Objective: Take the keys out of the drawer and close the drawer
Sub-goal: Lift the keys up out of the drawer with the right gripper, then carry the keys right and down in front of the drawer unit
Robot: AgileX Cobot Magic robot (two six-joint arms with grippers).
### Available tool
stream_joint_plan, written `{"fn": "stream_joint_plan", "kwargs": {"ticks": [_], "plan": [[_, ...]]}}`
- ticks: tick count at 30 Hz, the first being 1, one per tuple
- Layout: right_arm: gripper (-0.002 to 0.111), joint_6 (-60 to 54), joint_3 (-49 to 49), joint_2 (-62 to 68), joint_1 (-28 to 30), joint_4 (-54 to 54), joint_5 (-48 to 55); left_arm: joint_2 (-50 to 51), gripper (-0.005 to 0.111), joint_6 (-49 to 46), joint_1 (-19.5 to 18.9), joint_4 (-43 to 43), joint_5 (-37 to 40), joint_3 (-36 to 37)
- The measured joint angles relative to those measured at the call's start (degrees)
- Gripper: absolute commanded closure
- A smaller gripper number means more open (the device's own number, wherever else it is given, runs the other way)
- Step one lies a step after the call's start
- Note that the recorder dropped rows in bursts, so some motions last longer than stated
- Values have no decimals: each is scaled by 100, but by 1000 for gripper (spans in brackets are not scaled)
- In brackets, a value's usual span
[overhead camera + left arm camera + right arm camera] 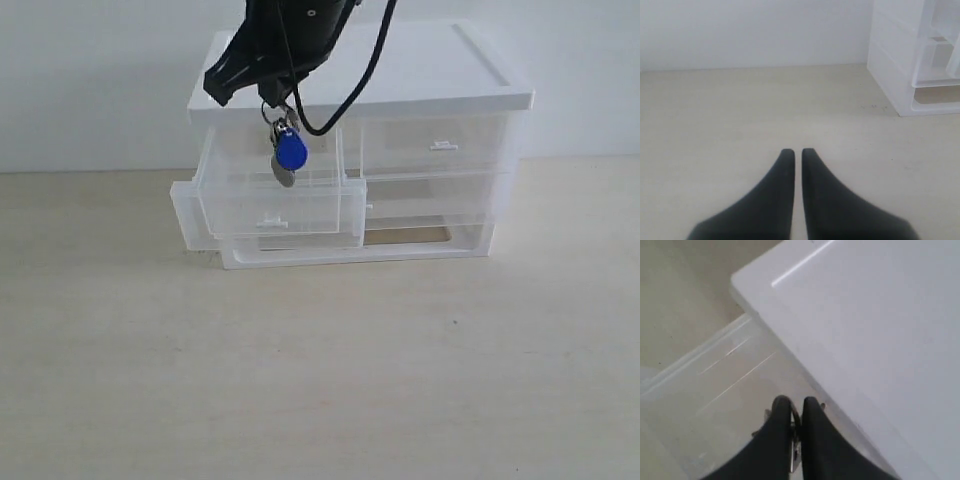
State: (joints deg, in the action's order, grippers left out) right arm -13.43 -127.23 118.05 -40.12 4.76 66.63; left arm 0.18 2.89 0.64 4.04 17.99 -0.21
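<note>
The keys (288, 152), a silver bunch with a blue oval fob and a grey disc, hang in the air above the drawer (275, 205). My right gripper (278, 103) is shut on their ring, just in front of the unit's white top. In the right wrist view the ring and metal of the keys (795, 440) show pinched between the black fingers of the right gripper (797, 401). The translucent upper-left drawer stands pulled out, its white tab handle (271, 222) facing forward. My left gripper (794, 151) is shut and holds nothing, low over the bare table, off to the side of the unit.
The white drawer unit (470, 95) stands at the back of the pale wooden table (320, 380). The right upper drawer (435, 145) is pushed in. A full-width drawer (430, 195) lies below. The unit's side (890, 60) shows in the left wrist view. The right arm's black cable (350, 95) loops over the unit's top.
</note>
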Motion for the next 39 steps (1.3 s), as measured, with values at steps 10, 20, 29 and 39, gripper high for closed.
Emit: {"fn": "stream_joint_plan", "kwargs": {"ticks": [10,20,29,39], "plan": [[108,-52,0,-524,0,-74,33,0,102,0,0,0,0,0],[108,-187,0,-1321,0,-140,351,0,102,0,0,0,0,0],[108,-139,1143,-2583,0,-163,326,0,102,0,0,0,0,0],[108,323,4284,-4324,0,-153,-949,0,102,0,0,0,0,0]]}}
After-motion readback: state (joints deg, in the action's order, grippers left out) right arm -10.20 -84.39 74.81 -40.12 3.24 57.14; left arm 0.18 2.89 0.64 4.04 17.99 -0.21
